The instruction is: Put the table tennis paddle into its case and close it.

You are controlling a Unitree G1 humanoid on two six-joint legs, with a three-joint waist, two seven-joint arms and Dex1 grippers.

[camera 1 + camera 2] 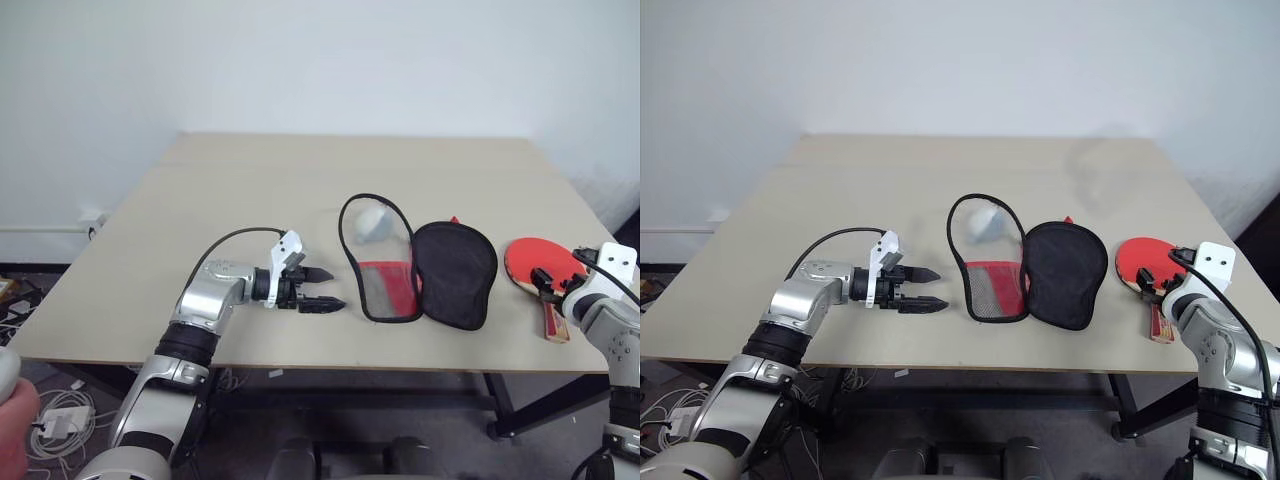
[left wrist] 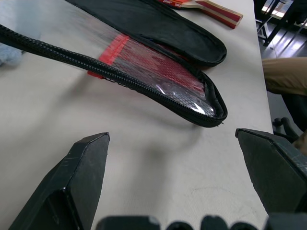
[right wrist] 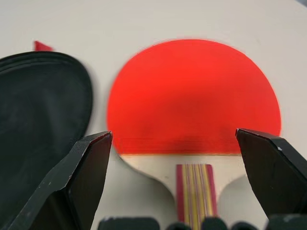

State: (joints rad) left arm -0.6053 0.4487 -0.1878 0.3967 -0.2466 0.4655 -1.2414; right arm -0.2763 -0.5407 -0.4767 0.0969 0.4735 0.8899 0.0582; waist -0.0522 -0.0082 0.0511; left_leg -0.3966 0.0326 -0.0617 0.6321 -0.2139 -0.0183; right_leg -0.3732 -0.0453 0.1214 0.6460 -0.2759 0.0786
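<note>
The table tennis paddle (image 1: 536, 260) lies flat near the table's right edge, red face up, with its wooden handle (image 3: 195, 189) toward me. My right gripper (image 3: 171, 135) hovers open over the handle end, with nothing between its fingers. The case (image 1: 455, 272) lies unzipped and spread open at mid-table: a black half on the right, and on the left a clear panel half (image 1: 378, 262) with red lining. My left gripper (image 1: 327, 289) stands open just left of the case, pointing at its zip edge (image 2: 144, 84), apart from it.
A small pale grey lump (image 1: 371, 223) lies at the far end of the clear half. The beige table (image 1: 230, 190) has bare room at the left and back. Cables (image 1: 60, 415) lie on the floor at the left. A person's leg (image 2: 285, 74) shows beyond the table's near edge.
</note>
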